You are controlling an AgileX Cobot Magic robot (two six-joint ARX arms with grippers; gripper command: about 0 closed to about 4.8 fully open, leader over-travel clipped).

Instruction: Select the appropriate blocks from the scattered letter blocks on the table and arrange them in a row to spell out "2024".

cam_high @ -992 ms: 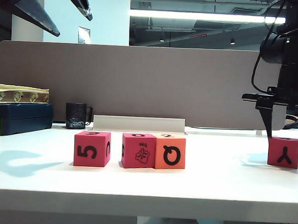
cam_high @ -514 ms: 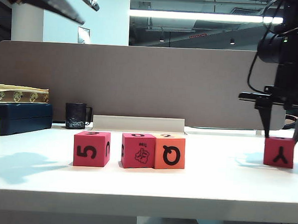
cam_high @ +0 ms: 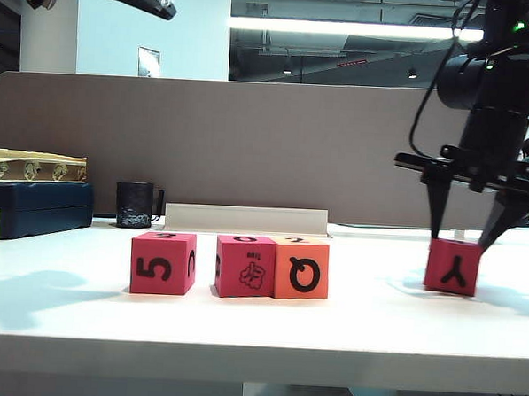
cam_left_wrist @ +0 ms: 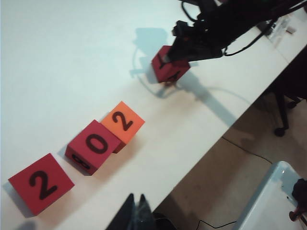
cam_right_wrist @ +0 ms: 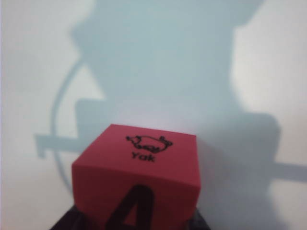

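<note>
**Fourth block gripped near the right edge**

Left gripper (cam_left_wrist: 135, 207) hovers high, fingers pressed together. Three blocks (cam_high: 230, 265) line the table's (cam_high: 257, 331) front edge. Rightward, the right gripper (cam_high: 458, 237) pinches the Y-faced block (cam_high: 452, 266), slightly tilted.

Blocks (cam_left_wrist: 98, 143) read 2, 0, 2; fourth (cam_right_wrist: 139, 177) "Yak", 4.

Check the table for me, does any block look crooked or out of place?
Yes: the pink-red foam Y block, clamped in the right pincer, sits tilted, well right of the row.
</note>
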